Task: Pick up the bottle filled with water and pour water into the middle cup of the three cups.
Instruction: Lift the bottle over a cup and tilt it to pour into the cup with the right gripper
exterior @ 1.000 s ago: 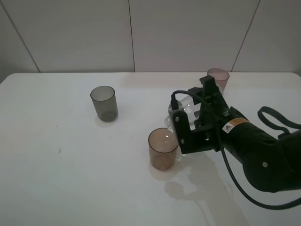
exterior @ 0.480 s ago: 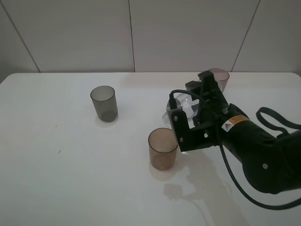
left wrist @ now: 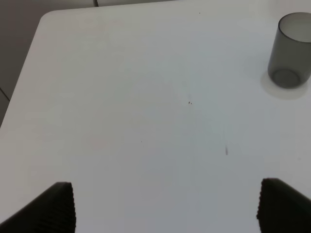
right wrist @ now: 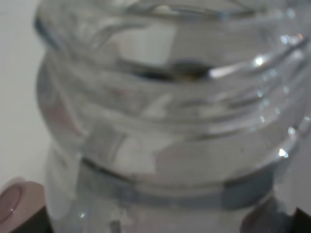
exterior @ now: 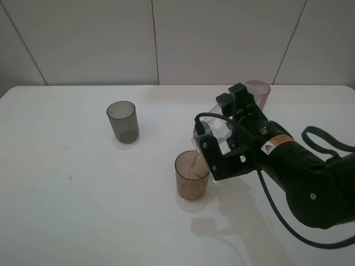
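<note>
Over your white surface (exterior: pixel 83 210), your left pincer (left wrist: pixel 165 206) gapes wide and empty, while your right pincer (exterior: pixel 226 139) clamps the bottle (exterior: pixel 212 127), tipped neck-down just above the amber middle cup (exterior: pixel 192 180) at centre front. A thin thread of water (exterior: pixel 194 160) drops into it.

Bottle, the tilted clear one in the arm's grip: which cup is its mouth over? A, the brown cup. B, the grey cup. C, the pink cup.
A: in the high view the tilted bottle has its mouth right above the rim of the brown cup.
</note>
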### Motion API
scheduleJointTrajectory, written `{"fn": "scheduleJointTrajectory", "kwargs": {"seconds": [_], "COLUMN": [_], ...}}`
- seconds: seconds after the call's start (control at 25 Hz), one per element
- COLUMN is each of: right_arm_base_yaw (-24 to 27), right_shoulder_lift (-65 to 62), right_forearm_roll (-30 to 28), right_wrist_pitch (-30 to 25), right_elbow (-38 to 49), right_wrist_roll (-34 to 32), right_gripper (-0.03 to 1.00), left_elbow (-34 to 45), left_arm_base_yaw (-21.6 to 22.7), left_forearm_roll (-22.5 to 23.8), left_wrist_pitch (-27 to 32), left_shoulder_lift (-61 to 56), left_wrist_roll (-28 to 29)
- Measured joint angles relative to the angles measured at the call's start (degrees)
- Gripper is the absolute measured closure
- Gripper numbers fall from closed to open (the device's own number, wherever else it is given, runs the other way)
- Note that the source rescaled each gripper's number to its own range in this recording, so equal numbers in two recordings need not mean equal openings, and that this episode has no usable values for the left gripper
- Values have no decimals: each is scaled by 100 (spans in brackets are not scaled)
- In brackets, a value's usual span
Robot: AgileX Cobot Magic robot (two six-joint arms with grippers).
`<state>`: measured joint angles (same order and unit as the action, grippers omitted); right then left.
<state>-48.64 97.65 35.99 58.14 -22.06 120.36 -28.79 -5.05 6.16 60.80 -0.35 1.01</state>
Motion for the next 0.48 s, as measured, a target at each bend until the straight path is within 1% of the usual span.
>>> {"fn": "scheduleJointTrajectory", "kwargs": {"seconds": [0.48], "right_arm_base_yaw": [0], "right_shoulder_lift": [0], "right_forearm_roll": [-165], "right_wrist_pitch": [260], "right_elbow": [0], "right_wrist_roll": [20], "right_gripper": [96], "left_elbow": [0], "left_arm_base_yaw": [0], "left_forearm_roll": [0], "left_wrist_pitch": [0], "left_shoulder_lift": [0], "left_wrist_roll": [0]}}
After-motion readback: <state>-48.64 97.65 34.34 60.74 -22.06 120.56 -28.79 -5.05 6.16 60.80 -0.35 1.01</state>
